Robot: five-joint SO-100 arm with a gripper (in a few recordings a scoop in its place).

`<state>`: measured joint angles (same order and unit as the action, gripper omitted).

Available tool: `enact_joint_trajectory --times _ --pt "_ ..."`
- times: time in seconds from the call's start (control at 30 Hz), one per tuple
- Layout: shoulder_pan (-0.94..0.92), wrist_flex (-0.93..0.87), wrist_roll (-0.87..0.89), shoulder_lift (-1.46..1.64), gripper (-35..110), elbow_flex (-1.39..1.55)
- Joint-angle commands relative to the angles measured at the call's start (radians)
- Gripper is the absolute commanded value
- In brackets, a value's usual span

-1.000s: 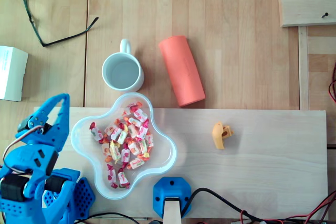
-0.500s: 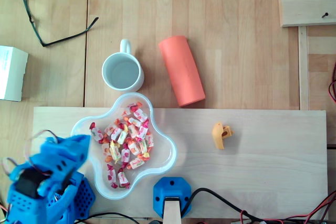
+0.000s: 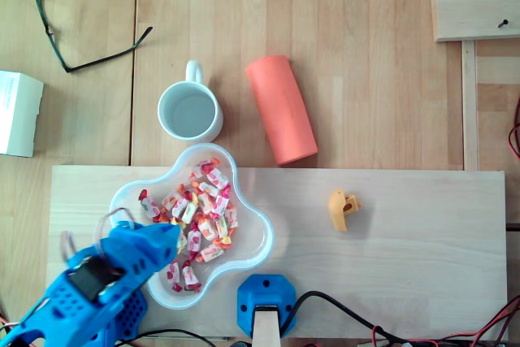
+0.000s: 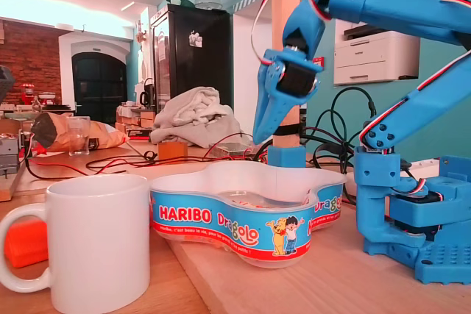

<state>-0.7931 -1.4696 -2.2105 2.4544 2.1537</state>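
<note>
**End effector hung over the sweets bowl**

In the overhead view, the blue end effector (image 3: 172, 237) is seen reaching in from the lower left over the left part of the clear wavy bowl (image 3: 253, 229). Its tip is above the wrapped sweets (image 3: 201, 209) heaped inside. Whether its fingers are spread or pressed together cannot be told here. The bowl is set on a pale board (image 3: 406, 258) laid on the desk (image 3: 374, 62). A white mug (image 3: 189, 111) is placed just above the bowl and an orange cylinder (image 3: 281, 110) to the bowl's upper right. A small yellow piece (image 3: 343, 210) lies well to the bowl's right.

In the fixed view, the end effector (image 4: 265, 134) is seen pointing down above the bowl (image 4: 228, 222), clear of its rim. Its fingers are seen as one tapered shape, so they are pressed together. The mug (image 4: 99, 244) is seen left of the bowl, nearer the camera.
</note>
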Motion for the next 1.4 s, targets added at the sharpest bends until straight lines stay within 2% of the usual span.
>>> enact_joint_trajectory --times 0.0,0.23,0.43,0.77,1.37 --pt "-0.015 0.084 -0.008 0.023 -2 0.048" --pt "-0.015 0.212 -0.025 0.026 -2 0.152" --pt "-0.002 0.218 -0.037 0.026 -2 0.175" --pt "-0.002 0.216 -0.313 0.025 -2 0.181" --pt "0.000 0.235 -0.318 0.041 -2 0.255"
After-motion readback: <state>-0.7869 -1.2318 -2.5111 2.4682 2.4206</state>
